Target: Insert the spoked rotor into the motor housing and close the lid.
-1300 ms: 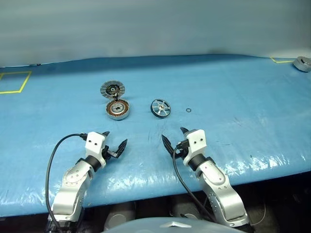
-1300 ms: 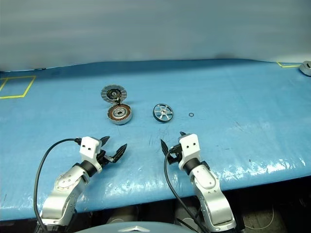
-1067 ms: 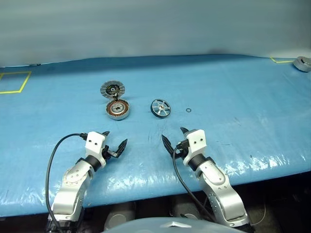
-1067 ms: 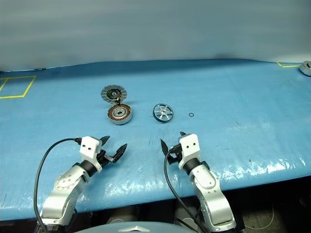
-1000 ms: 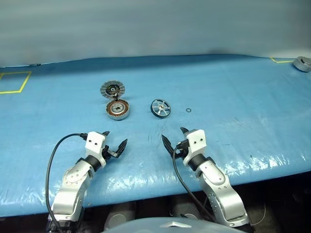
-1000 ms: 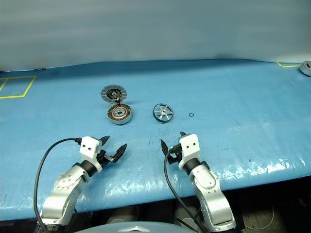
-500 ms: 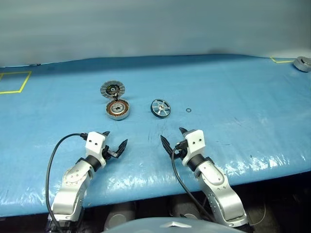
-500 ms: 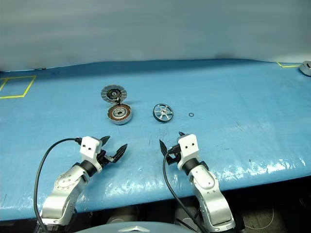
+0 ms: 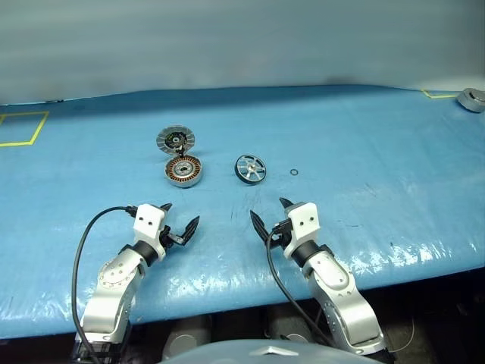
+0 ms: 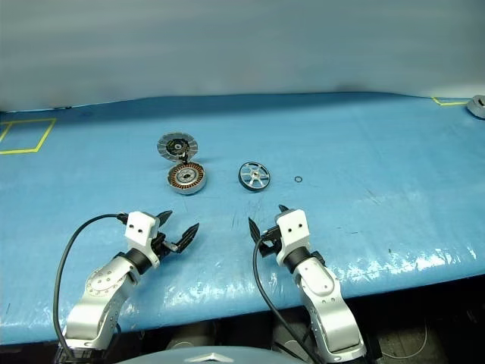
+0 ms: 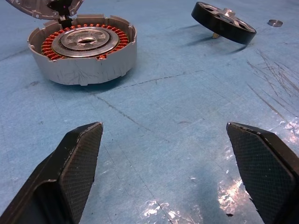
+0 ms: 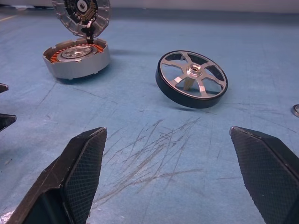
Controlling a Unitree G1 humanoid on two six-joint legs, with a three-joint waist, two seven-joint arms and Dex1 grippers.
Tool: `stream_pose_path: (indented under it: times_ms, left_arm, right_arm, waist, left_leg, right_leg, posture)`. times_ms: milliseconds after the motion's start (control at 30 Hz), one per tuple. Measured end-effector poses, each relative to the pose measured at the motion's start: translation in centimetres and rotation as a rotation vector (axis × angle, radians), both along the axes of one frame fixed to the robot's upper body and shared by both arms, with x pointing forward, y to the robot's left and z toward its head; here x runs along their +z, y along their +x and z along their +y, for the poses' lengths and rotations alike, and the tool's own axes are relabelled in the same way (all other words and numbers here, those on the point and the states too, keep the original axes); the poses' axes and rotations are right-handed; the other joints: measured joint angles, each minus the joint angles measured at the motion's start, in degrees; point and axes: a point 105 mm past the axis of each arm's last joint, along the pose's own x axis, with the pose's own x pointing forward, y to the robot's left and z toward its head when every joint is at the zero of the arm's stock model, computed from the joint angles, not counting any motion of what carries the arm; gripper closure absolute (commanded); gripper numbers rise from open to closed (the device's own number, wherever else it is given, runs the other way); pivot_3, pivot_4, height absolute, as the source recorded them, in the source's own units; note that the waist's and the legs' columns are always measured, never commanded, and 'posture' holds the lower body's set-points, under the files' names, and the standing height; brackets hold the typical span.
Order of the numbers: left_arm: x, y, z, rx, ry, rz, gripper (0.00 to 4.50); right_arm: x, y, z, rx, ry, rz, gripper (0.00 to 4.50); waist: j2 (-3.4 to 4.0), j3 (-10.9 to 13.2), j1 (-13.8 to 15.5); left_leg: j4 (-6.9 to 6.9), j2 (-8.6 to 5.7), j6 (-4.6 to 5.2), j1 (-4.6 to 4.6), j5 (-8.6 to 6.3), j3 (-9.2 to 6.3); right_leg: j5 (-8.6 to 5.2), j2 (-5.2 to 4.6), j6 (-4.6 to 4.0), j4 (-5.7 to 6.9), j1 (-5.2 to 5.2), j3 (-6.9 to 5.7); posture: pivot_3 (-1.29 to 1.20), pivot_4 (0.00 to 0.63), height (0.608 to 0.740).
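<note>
The motor housing sits on the blue table, silver-grey with copper windings, also seen close in the left wrist view. Its ribbed lid stands hinged open at the housing's far side. The spoked rotor, dark-rimmed with silver spokes, rests tilted on its shaft to the right of the housing. My left gripper hovers open near the table's front, short of the housing. My right gripper is open too, just in front of the rotor. Neither holds anything.
A tiny metal ring lies right of the rotor. Yellow tape outlines a square at far left. A grey round part sits at the far right corner. The table's front edge runs just behind both wrists.
</note>
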Motion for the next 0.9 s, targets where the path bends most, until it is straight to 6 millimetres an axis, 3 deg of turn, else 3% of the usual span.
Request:
stream_pose_path:
  times_ms: [133, 233, 433, 567, 767, 900]
  left_arm:
    - [0.3, 0.2, 0.3, -0.015, 0.030, -0.002, 0.00]
    - [1.0, 0.8, 1.4, -0.086, 0.144, 0.014, 0.00]
    - [5.6, 2.8, 3.2, -0.298, 0.459, 0.020, 0.00]
    - [8.2, 4.3, 2.8, -0.451, 0.640, 0.015, 0.00]
    - [9.0, 6.7, 1.6, -0.709, 0.873, 0.174, 0.00]
    - [8.6, 8.2, 1.4, -0.785, 0.953, 0.268, 0.00]
  right_arm:
    - [0.1, 0.0, 0.0, -0.001, -0.008, -0.008, 0.06]
    - [-0.1, 0.0, -0.1, -0.002, -0.014, -0.006, 0.06]
    - [-0.5, 0.2, 0.0, -0.002, -0.022, 0.007, 0.06]
    - [-0.4, 0.4, 0.2, 0.003, -0.023, 0.001, 0.06]
    - [-0.5, 0.8, 0.5, 0.013, -0.031, 0.001, 0.06]
    - [-0.8, 0.8, 0.4, 0.009, -0.033, 0.010, 0.06]
  waist:
    - [0.00, 0.0, 0.0]
    - [0.03, 0.0, 0.0]
    - [0.08, 0.1, -0.1]
    - [0.14, 0.2, -0.3]
    - [0.02, 0.3, -0.7]
    - [-0.01, 0.4, -1.4]
  left_leg:
    - [0.01, 0.01, -0.01, 0.00, 0.00, -0.01]
    - [0.00, 0.02, -0.04, 0.01, 0.02, -0.03]
    - [-0.01, -0.01, -0.04, 0.02, 0.03, -0.04]
    - [-0.09, -0.04, -0.04, 0.02, 0.03, -0.02]
    - [-0.09, -0.20, -0.07, 0.00, 0.04, 0.02]
    - [-0.07, -0.19, -0.07, -0.02, 0.04, 0.01]
  right_leg:
    - [0.00, 0.01, 0.00, 0.02, 0.00, -0.01]
    - [-0.01, 0.05, -0.02, 0.06, -0.01, -0.05]
    - [-0.01, 0.07, -0.02, 0.05, -0.02, -0.09]
    - [0.00, 0.07, -0.01, 0.00, -0.03, -0.07]
    - [0.00, 0.26, -0.02, 0.04, -0.04, -0.09]
    - [-0.01, 0.30, -0.04, 0.08, -0.09, -0.03]
  posture:
    - [0.00, 0.150, 0.740]
    - [0.00, 0.150, 0.740]
    - [0.00, 0.150, 0.740]
    - [0.00, 0.150, 0.740]
    - [0.00, 0.150, 0.740]
    - [0.00, 0.150, 0.740]
